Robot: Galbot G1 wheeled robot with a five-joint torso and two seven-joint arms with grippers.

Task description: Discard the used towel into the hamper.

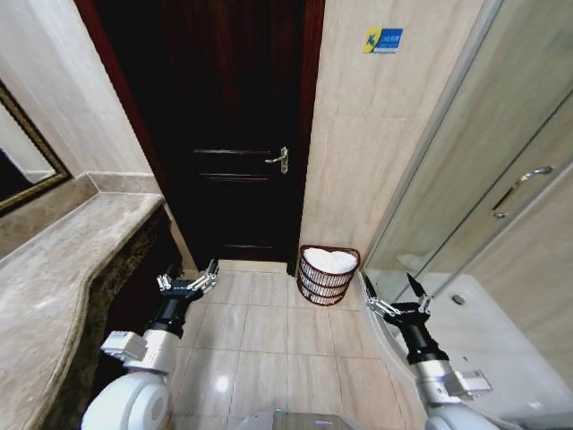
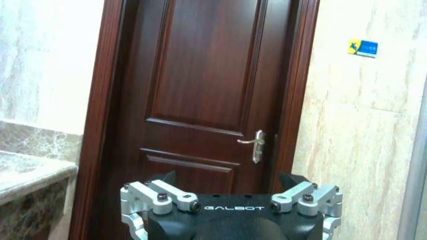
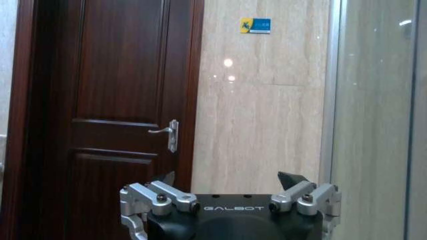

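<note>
While both end effectors hang empty with their fingers spread apart, you have nothing in hand to carry, so judge the state of the job before moving anything. Your left end effector (image 1: 189, 282) sits low at about 8 o'clock in the head view, just off the edge of the marble surface (image 1: 54, 269); your right end effector (image 1: 394, 296) sits at about 4 o'clock, near the glass shower door (image 1: 501, 179). From each wrist you see the fingertips wide, nothing between them.

Look outward to the hamper (image 1: 328, 275). It stands on the floor between the two arms, a little past them at about 3 o'clock from the left end effector, tucked against the tiled wall (image 1: 376, 134) just right of the dark door (image 1: 233, 134). A white towel (image 1: 329, 261) already lies bundled inside its rim. By my reading the drop looks done; if you do reach again, come from above the rim, since the open weave could snag a fingertip.

Around you, the tiled floor (image 1: 269, 331) is glossy and shows a light glare. A mirror (image 1: 22, 166) hangs above the surface at 9 o'clock. A small blue sign (image 1: 383, 40) sits high on the wall, and the door handle (image 1: 278, 160) faces you.
</note>
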